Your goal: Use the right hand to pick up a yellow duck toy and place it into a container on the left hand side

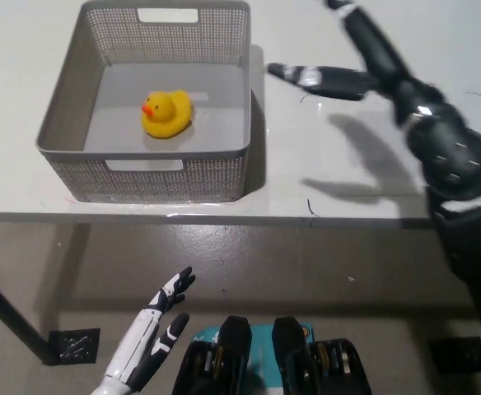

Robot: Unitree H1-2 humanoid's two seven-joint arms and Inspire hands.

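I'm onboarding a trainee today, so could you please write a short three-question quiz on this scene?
1. True or false: the yellow duck toy lies inside the grey mesh container.
2. The black right hand is: A) closed on the duck, B) open above the white table, to the right of the container, C) inside the container.
3. Where does the white left hand rest?

Key:
1. True.
2. B.
3. Low at the picture's lower left, below the table edge, open and holding nothing.
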